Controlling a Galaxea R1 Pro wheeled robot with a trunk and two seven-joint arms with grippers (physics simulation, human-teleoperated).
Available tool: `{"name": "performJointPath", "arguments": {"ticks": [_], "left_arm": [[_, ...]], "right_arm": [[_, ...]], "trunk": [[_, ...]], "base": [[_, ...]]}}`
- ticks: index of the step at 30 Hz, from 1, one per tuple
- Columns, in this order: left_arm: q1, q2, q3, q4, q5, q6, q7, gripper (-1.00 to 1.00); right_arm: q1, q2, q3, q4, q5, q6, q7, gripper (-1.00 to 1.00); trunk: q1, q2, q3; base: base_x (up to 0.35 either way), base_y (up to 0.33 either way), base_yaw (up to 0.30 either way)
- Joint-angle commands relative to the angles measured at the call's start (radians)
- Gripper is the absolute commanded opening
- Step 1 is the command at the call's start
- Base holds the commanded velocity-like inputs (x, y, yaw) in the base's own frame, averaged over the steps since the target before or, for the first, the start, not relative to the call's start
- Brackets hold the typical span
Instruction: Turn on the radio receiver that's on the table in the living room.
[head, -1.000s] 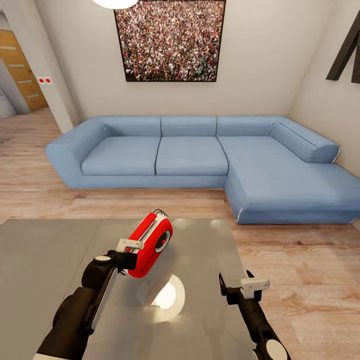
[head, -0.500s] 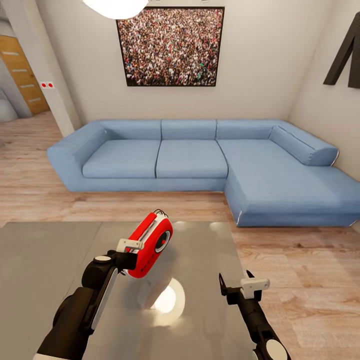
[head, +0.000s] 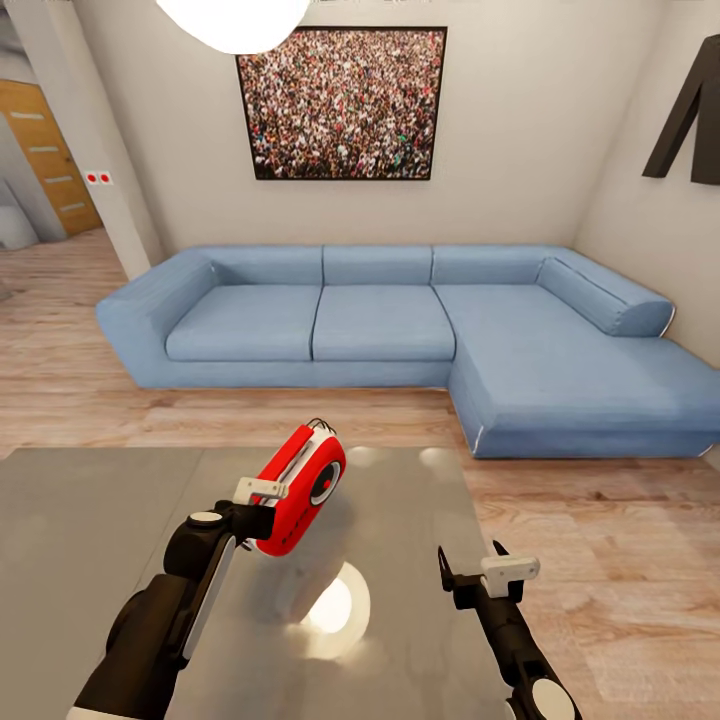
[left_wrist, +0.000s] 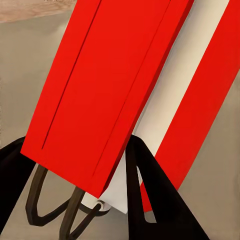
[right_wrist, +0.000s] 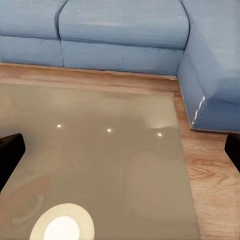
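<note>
Sofa (head: 400, 320) and crowd picture (head: 342, 102) fill the far wall of your living room, with the glossy grey desk (head: 80, 540) low in front of you. Your left hand (head: 262, 505) is clenched on the radio receiver (head: 300, 490), holding it tilted and lifted above the desk's middle, dial toward your right. Your right hand (head: 470, 572) hangs released near the desk's right edge, grasping nothing. To switch it on, keep the left grip steady and bring a right fingertip squarely onto the dial; I judge a glancing push would twist the radio in the grip. Your left wrist view shows the fingers (left_wrist: 155, 200) pinching the red-and-white casing (left_wrist: 120, 85), which the head view hides.
</note>
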Motion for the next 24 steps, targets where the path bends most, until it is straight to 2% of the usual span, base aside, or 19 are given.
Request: {"name": "performJointPath", "arguments": {"ticks": [1, 24], "left_arm": [[0.000, 0.000, 0.000, 0.000, 0.001, 0.000, 0.000, -1.00], [0.000, 0.000, 0.000, 0.000, 0.001, 0.000, 0.000, -1.00]], "right_arm": [[0.000, 0.000, 0.000, 0.000, 0.000, 0.000, 0.000, 1.00], [0.000, 0.000, 0.000, 0.000, 0.000, 0.000, 0.000, 1.00]], "trunk": [[0.000, 0.000, 0.001], [0.000, 0.000, 0.023]], "base": [[0.000, 0.000, 0.000], [0.000, 0.000, 0.000]]}}
